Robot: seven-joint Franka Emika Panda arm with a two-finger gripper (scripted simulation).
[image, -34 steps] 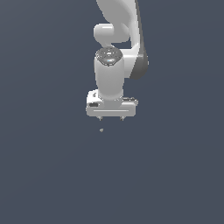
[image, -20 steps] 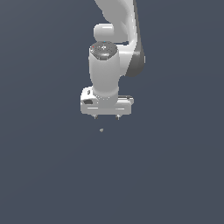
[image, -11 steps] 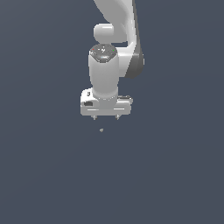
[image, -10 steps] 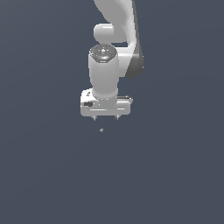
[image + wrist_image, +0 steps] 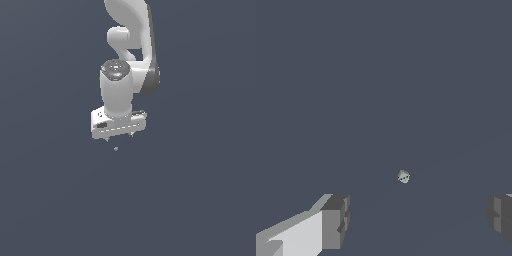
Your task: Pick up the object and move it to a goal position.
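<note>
Jaws [image 5: 120, 136] spread wide, gripping nothing, not yet lined up with and still well above the object [image 5: 116, 148], a pale speck on the bare dark worktop [image 5: 200, 200], lying between the fingers [image 5: 333, 220] in the wrist view. Likely risk: so small a lump slipping out or getting nudged aside on closing. Nothing else nearby, nothing obstructing.
</note>
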